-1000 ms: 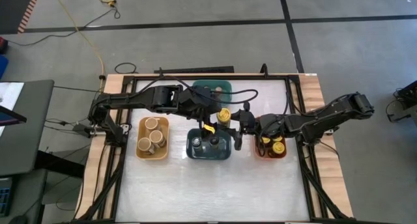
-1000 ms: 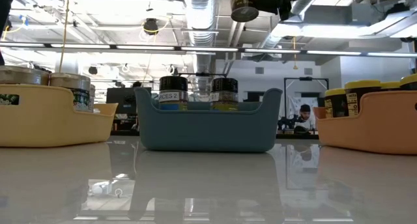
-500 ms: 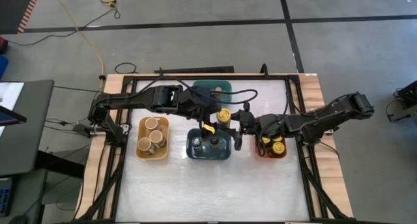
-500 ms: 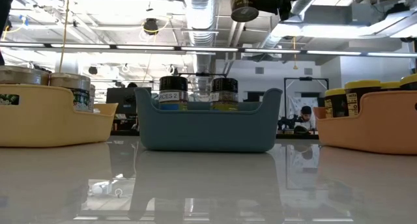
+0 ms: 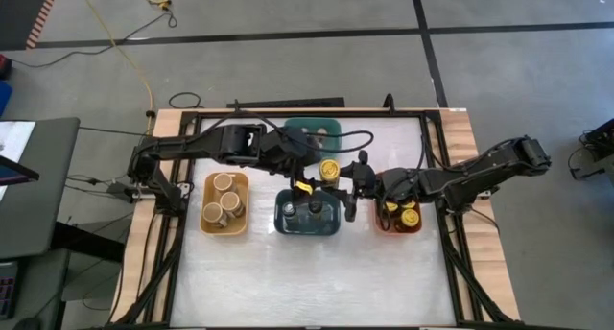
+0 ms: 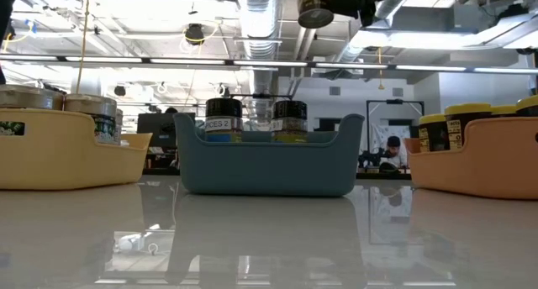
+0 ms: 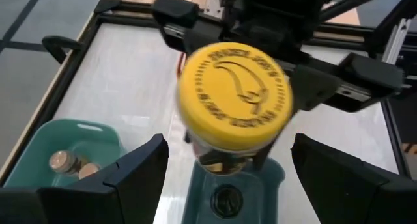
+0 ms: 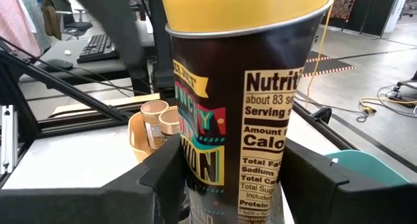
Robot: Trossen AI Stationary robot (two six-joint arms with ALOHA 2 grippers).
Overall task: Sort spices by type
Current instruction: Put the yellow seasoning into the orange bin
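Observation:
A yellow-lidded spice jar with a dark printed label hangs in the air near the table's middle, between my two grippers. My right gripper is shut on it from the right. My left gripper is open just to the jar's left. In the left wrist view its fingers stand wide apart, short of the jar, touching nothing. In the low view the jar's base shows high above the dark-blue bin. My right gripper pinches the jar's labelled body below the lid, one finger on each side. The fingers come level from the table's right and lie across the jar. The jar stands upright, lid up, lifted clear of the table and the bins.
Yellow bin holds wide tan-topped jars. Dark-blue bin holds dark-lidded jars, below the grippers. Orange bin holds yellow-lidded jars under the right arm. Teal bin with small brown-topped jars sits at the far edge.
My left arm has drawn back a little toward the table's left, away from the jar, uncovering more of the teal bin. The jar and my right gripper have stayed where they were.

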